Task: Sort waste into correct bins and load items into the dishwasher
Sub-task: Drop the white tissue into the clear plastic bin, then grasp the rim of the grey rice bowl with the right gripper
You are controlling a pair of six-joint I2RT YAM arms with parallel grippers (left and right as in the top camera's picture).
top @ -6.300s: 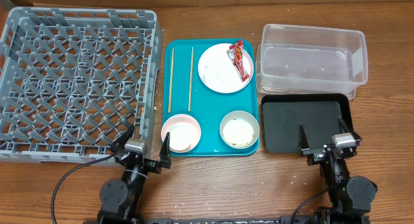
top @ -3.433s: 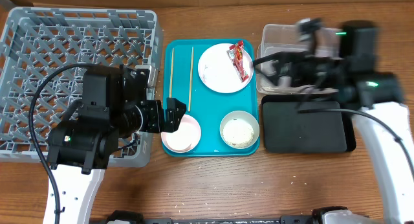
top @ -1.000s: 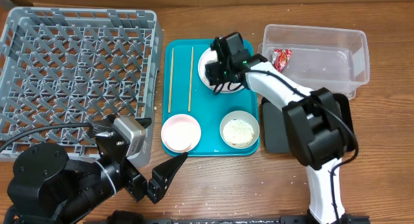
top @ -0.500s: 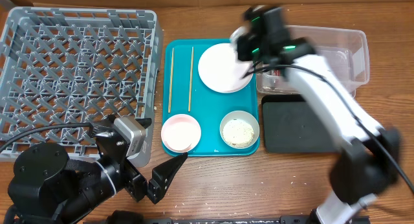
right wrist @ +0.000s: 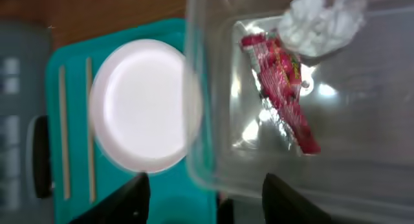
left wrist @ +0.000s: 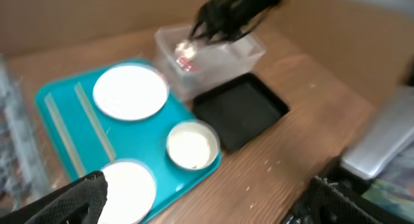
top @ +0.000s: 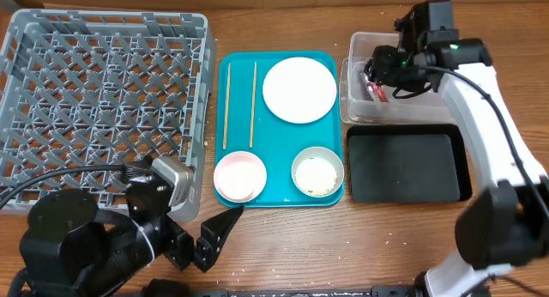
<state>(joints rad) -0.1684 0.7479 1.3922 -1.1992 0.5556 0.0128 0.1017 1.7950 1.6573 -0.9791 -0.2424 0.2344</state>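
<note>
The red wrapper [right wrist: 279, 88] and the white tissue ball [right wrist: 321, 20] lie inside the clear tub [top: 429, 95]. My right gripper [top: 380, 74] hangs open and empty over the tub's left end; its jaws stand wide apart in the right wrist view [right wrist: 210, 204]. The bare plate [top: 298, 89], two chopsticks [top: 227, 104], the pink bowl [top: 240, 177] and the grey-green bowl [top: 317, 172] holding rice sit on the teal tray [top: 279, 130]. My left gripper [top: 206, 241] is open, high at the front, near the pink bowl [left wrist: 129, 188]. The dish rack [top: 103, 108] is at the left. No white cup shows.
The black tray [top: 407, 166] lies in front of the clear tub, right of the teal tray. The left wrist view shows the plate [left wrist: 130, 92], the black tray [left wrist: 240, 111] and bare wooden table to the right.
My right gripper has moved from over the plate to over the clear tub's left end. The plate now shows bare. The left arm has risen.
</note>
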